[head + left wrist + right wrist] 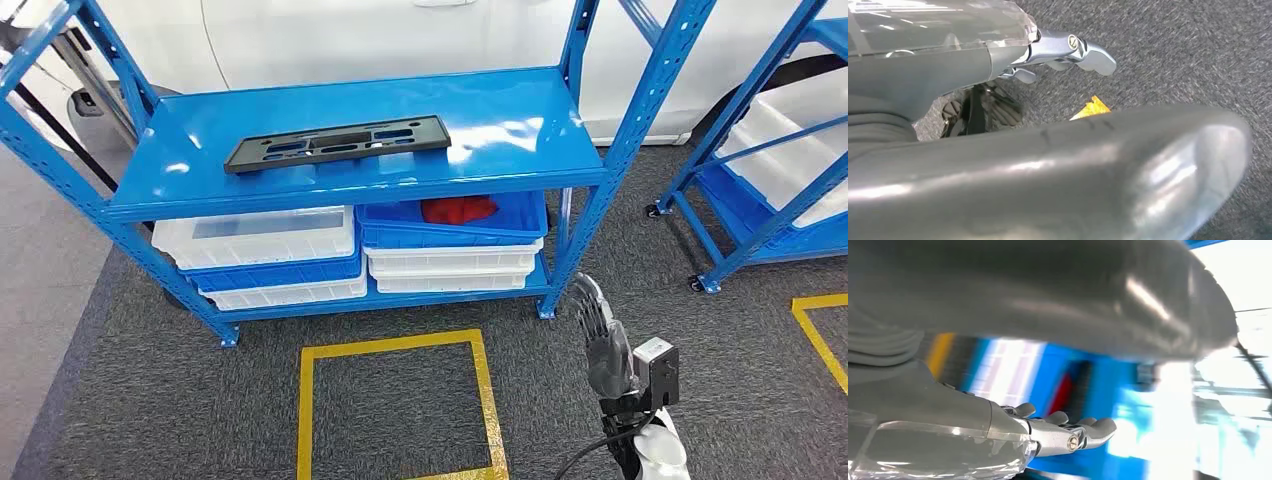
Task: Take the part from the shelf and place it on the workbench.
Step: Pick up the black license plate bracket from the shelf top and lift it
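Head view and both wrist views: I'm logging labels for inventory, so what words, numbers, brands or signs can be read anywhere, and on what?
None: no readable text in any view.
Black part on the blue shelf: no marking visible.
Bins: no labels visible.
Yellow floor square: plain tape, no writing.
Right wrist view: too blurred to tell.

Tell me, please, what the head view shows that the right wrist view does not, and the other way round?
The head view alone gives the black part lying flat on the top shelf of the blue rack, the white bins stacked below, and the yellow floor square. The right wrist view alone gives the right hand from close behind, holding nothing, its fingers apart. Both share that hand, the blue rack, and the red item in a blue bin, blurred at the wrist.
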Available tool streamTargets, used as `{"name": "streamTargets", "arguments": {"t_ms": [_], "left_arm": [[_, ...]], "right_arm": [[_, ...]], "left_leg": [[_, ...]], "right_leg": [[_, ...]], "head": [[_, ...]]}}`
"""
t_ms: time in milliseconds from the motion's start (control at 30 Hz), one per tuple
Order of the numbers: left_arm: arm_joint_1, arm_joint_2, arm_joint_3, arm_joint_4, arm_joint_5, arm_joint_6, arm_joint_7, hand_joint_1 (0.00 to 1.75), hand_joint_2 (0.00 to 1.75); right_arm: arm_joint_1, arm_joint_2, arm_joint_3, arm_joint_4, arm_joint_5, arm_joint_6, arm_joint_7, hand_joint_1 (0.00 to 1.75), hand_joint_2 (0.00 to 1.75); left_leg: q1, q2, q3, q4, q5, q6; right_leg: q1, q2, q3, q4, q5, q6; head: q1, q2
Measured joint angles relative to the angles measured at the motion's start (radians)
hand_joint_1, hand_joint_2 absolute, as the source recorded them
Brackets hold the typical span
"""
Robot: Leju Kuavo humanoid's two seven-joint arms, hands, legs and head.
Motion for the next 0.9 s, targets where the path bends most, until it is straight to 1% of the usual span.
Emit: {"name": "streamTargets", "arguments": {"t_ms": [33,67,100,133,167,200,233,333,367,433,467,500,567,600,633,667,700,733,767,800,867,900], "left_arm": [[0.0,0.0,0.004,0.001,0.0,0.001,0.0,0.0,0.0],[-0.001,0.0,0.008,0.002,0.0,0.002,0.0,0.0,0.0],[-0.002,-0.001,0.018,0.003,0.0,0.005,0.0,0.0,0.0],[-0.003,-0.001,0.027,0.004,0.0,0.007,0.0,0.0,0.0],[-0.004,-0.001,0.034,0.005,0.0,0.009,0.0,0.0,0.0],[-0.005,0.0,0.039,0.005,0.0,0.011,0.0,0.0,0.0],[-0.005,0.0,0.041,0.005,0.0,0.012,0.0,0.0,0.0],[-0.005,0.0,0.041,0.005,0.0,0.012,0.0,0.0,0.0],[-0.006,0.0,0.043,0.005,0.0,0.012,0.0,0.0,0.0],[-0.01,0.0,0.055,0.006,-0.001,0.015,0.0,0.0,0.0],[-0.016,0.0,0.071,0.008,-0.001,0.017,-0.001,0.0,0.0],[-0.022,0.0,0.092,0.011,-0.001,0.02,-0.001,0.0,0.0],[-0.03,-0.001,0.13,0.017,0.0,0.026,-0.002,0.0,0.0],[-0.032,-0.002,0.142,0.019,0.0,0.028,-0.002,0.0,0.0],[-0.033,-0.002,0.151,0.02,0.0,0.03,-0.002,0.0,0.0],[-0.034,-0.002,0.159,0.022,0.0,0.031,-0.002,0.0,0.0],[-0.037,-0.002,0.166,0.022,0.0,0.031,-0.002,0.0,0.0],[-0.041,-0.002,0.172,0.023,0.0,0.031,-0.003,0.0,0.0],[-0.045,-0.003,0.18,0.025,0.0,0.031,-0.003,0.0,0.0],[-0.048,-0.003,0.187,0.027,0.0,0.031,-0.004,0.0,0.0],[-0.051,-0.004,0.201,0.03,0.0,0.031,-0.005,0.0,0.0],[-0.052,-0.005,0.205,0.03,0.0,0.031,-0.005,0.0,0.0]], "right_arm": [[-0.002,0.0,0.005,-0.014,-0.006,0.005,-0.004,0.0,0.0],[-0.005,0.0,0.01,-0.028,-0.013,0.01,-0.007,0.0,0.0],[-0.01,0.0,0.021,-0.058,-0.026,0.021,-0.015,0.0,0.0],[-0.016,0.0,0.032,-0.089,-0.04,0.031,-0.023,0.0,0.0],[-0.02,0.0,0.04,-0.112,-0.051,0.04,-0.03,0.0,0.0],[-0.024,0.0,0.046,-0.129,-0.058,0.046,-0.034,0.0,0.0],[-0.025,0.0,0.049,-0.137,-0.062,0.048,-0.037,0.0,0.0],[-0.026,0.0,0.05,-0.138,-0.062,0.049,-0.037,0.0,0.0],[-0.026,0.0,0.051,-0.142,-0.064,0.05,-0.038,0.0,0.0],[-0.035,-0.001,0.065,-0.178,-0.082,0.064,-0.048,0.0,0.0],[-0.044,-0.004,0.081,-0.226,-0.105,0.081,-0.062,0.0,0.0],[-0.057,-0.007,0.101,-0.286,-0.136,0.105,-0.079,0.0,0.0],[-0.075,-0.014,0.137,-0.394,-0.194,0.148,-0.111,0.0,0.0],[-0.081,-0.016,0.148,-0.426,-0.213,0.163,-0.121,0.0,0.0],[-0.083,-0.017,0.156,-0.449,-0.226,0.174,-0.129,0.0,0.0],[-0.085,-0.019,0.163,-0.471,-0.24,0.184,-0.136,0.0,0.0],[-0.088,-0.02,0.17,-0.49,-0.252,0.193,-0.143,0.0,0.0],[-0.09,-0.021,0.174,-0.507,-0.262,0.202,-0.149,0.0,0.0],[-0.091,-0.023,0.179,-0.524,-0.271,0.211,-0.154,0.0,0.0],[-0.092,-0.026,0.182,-0.541,-0.278,0.219,-0.157,0.0,0.0],[-0.092,-0.032,0.188,-0.567,-0.286,0.233,-0.161,0.0,0.0],[-0.092,-0.036,0.191,-0.575,-0.289,0.236,-0.162,0.0,0.0]], "left_leg": [[0.0,0.0,0.002,-0.01,0.014,0.002],[0.0,-0.002,0.011,-0.032,0.032,0.004],[-0.001,-0.007,0.029,-0.079,0.069,0.01],[-0.001,-0.021,0.056,-0.149,0.11,0.017],[-0.002,-0.034,0.081,-0.21,0.142,0.023],[-0.002,-0.046,0.098,-0.253,0.162,0.027],[-0.002,-0.054,0.105,-0.272,0.17,0.029],[-0.002,-0.056,0.106,-0.273,0.169,0.03],[-0.002,-0.062,0.108,-0.275,0.167,0.031],[-0.004,-0.069,0.115,-0.289,0.158,0.033],[-0.003,-0.062,0.122,-0.302,0.158,0.039],[-0.003,-0.045,0.127,-0.315,0.158,0.047],[-0.002,-0.004,0.135,-0.329,0.162,0.062],[-0.003,0.01,0.135,-0.328,0.161,0.064],[-0.003,0.018,0.136,-0.327,0.159,0.063],[-0.004,0.023,0.137,-0.325,0.157,0.061],[-0.004,0.027,0.138,-0.323,0.154,0.059],[-0.004,0.03,0.138,-0.319,0.151,0.056],[-0.006,0.032,0.138,-0.315,0.148,0.052],[-0.007,0.034,0.137,-0.312,0.146,0.048],[-0.011,0.034,0.137,-0.312,0.146,0.038],[-0.01,0.034,0.137,-0.312,0.145,0.033]], "right_leg": [[0.001,0.005,0.001,0.0,0.0,0.0],[0.002,0.01,0.002,0.0,0.0,0.0],[0.003,0.02,0.005,0.0,-0.001,0.0],[0.004,0.03,0.007,0.0,-0.001,0.0],[0.004,0.037,0.009,0.0,-0.002,0.001],[0.004,0.042,0.011,0.0,-0.003,0.002],[0.004,0.044,0.011,0.0,-0.003,0.002],[0.004,0.044,0.011,0.0,-0.003,0.002],[0.003,0.045,0.01,0.0,-0.003,0.002],[0.001,0.056,0.004,0.001,-0.001,0.011],[0.002,0.05,-0.003,0.009,-0.006,0.02],[0.001,0.037,-0.032,0.06,-0.033,0.03],[0.002,0.001,-0.106,0.202,-0.097,0.044],[0.001,-0.007,-0.139,0.264,-0.116,0.047],[0.0,-0.008,-0.143,0.268,-0.105,0.048],[0.0,-0.011,-0.126,0.232,-0.077,0.049],[0.0,-0.014,-0.094,0.169,-0.041,0.048],[0.0,-0.019,-0.058,0.1,-0.014,0.044],[0.003,-0.022,-0.03,0.044,0.004,0.04],[0.005,-0.025,-0.013,0.01,0.011,0.035],[0.009,-0.025,-0.008,-0.004,0.01,0.025],[0.007,-0.023,-0.007,-0.007,0.012,0.02]], "head": [[0.0,0.0],[0.0,0.0],[0.0,0.0],[0.0,0.0],[0.0,0.0],[0.0,0.0],[0.0,0.0],[0.0,0.0],[0.0,0.0],[0.0,0.0],[0.0,0.0],[0.0,0.0],[0.0,0.0],[0.0,0.0],[0.0,0.0],[0.0,0.0],[0.0,0.0],[0.0,0.0],[0.0,0.0],[0.0,0.0],[0.0,0.0],[0.0,0.0]]}}
